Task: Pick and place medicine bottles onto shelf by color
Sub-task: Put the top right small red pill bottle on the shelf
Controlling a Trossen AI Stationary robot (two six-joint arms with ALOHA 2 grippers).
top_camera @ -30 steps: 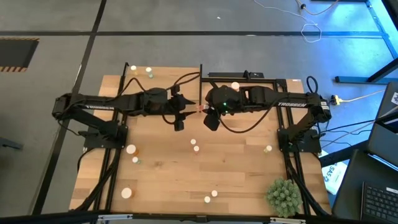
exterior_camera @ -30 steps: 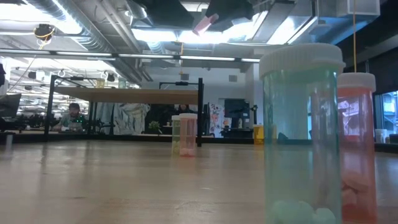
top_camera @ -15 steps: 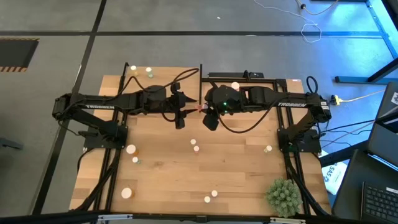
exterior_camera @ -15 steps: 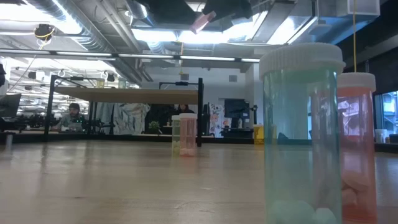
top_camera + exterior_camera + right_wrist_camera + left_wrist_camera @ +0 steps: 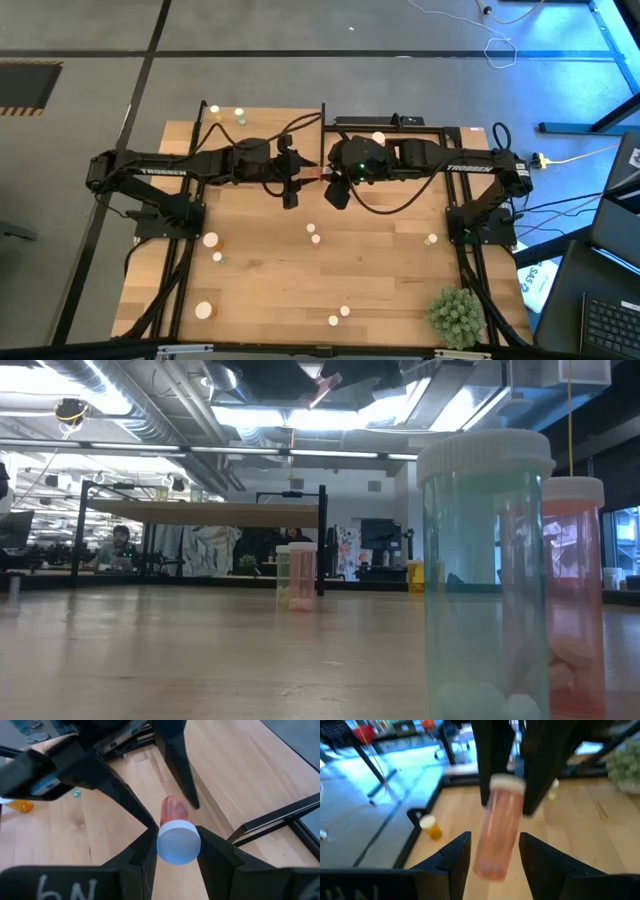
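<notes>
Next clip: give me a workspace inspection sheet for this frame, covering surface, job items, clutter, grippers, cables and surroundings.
Surface: wooden tabletop, bare wood between the bottles.
Job's things: reddish bottle held in mid-air between the arms; loose bottles across the table; orange bottle near the edge; shelf at the back.
Clutter: green plant ball at a front corner.
Grippers: right gripper jaws shut on the bottle's cap end; left gripper jaws open around its base.
Cables: black cable looped under the right arm.
Surroundings: a seated person far off.
</notes>
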